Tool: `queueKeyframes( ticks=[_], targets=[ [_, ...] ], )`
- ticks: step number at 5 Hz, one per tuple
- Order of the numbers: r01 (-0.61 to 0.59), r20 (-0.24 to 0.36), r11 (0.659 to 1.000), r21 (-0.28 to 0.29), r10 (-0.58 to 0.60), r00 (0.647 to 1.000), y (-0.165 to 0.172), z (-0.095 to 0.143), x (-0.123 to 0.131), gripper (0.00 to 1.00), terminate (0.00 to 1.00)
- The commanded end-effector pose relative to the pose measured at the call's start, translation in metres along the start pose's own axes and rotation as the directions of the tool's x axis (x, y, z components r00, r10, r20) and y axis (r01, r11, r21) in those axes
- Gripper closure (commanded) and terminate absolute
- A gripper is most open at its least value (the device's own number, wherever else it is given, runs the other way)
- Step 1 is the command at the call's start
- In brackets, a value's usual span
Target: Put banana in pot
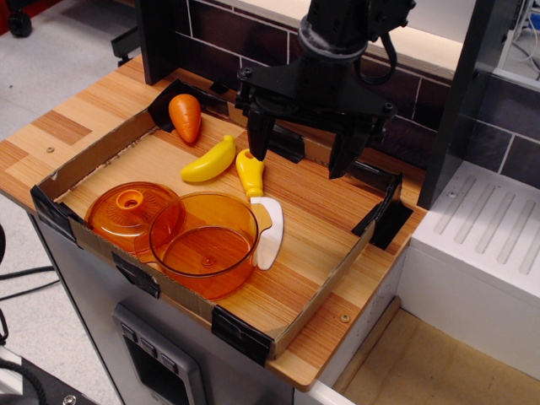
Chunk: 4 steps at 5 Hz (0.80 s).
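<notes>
The yellow toy banana (208, 161) lies on the wooden tray floor at the back left, just right of the carrot. The translucent orange pot (204, 243) stands upright and empty at the tray's front. My black gripper (300, 157) hangs open and empty over the back middle of the tray, to the right of the banana. Its left finger (258, 139) is just above the knife's yellow handle.
An orange carrot (186, 117) sits in the back left corner. A knife with yellow handle and white blade (261, 211) lies beside the pot. The flat orange lid (131, 215) leans under the pot's left side. A low cardboard wall (325, 283) rims the tray.
</notes>
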<state>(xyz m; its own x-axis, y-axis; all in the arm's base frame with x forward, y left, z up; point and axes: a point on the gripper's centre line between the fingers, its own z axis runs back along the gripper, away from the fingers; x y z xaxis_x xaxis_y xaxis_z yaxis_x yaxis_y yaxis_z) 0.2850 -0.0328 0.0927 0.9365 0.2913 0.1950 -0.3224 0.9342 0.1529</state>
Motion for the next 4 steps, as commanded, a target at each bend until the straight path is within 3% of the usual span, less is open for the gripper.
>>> queueKeyframes(
  ticks=[1,2,4],
  targets=[
    [0.0,0.0,1.0,0.0,0.0,1.0,0.0,0.0,0.0,0.0,0.0],
    [0.057,0.012,0.995,-0.081,-0.056,0.998,0.011,0.012,0.007,0.0,0.0],
    [0.25,0.016,0.956,-0.151,-0.25,0.968,0.042,0.031,0.031,0.0,0.0]
  ],
)
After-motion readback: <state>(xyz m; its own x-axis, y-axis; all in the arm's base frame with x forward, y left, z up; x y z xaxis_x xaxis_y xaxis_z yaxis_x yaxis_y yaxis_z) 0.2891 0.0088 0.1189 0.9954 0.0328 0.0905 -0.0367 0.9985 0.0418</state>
